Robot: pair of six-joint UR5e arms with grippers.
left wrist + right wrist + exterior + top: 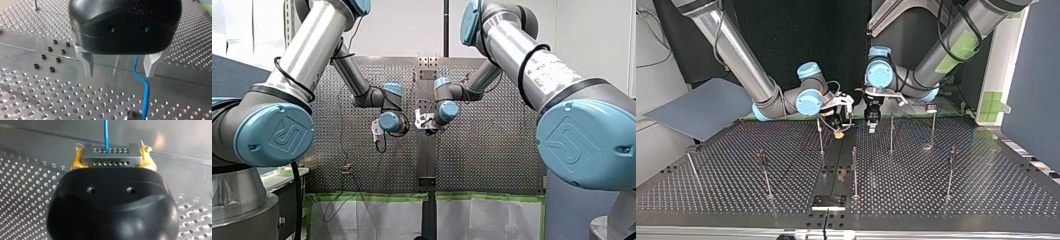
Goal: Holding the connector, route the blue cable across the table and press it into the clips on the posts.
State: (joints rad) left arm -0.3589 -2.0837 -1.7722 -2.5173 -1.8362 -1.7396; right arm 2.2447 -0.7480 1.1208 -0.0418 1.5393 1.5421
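**Right wrist view:** the right gripper [111, 163] is clamped on the grey connector [111, 155], with a yellow pad [75, 162] at each end. The blue cable [106, 132] runs out ahead of it over the perforated table [25, 195].

**Left wrist view:** the left gripper [118, 68] is wide, its metal fingers [86, 62] apart. The cable hangs between them, close to one finger.

**Top view:** here the upright posts [854, 170] show, spread across the table. The cable is too thin to trace.
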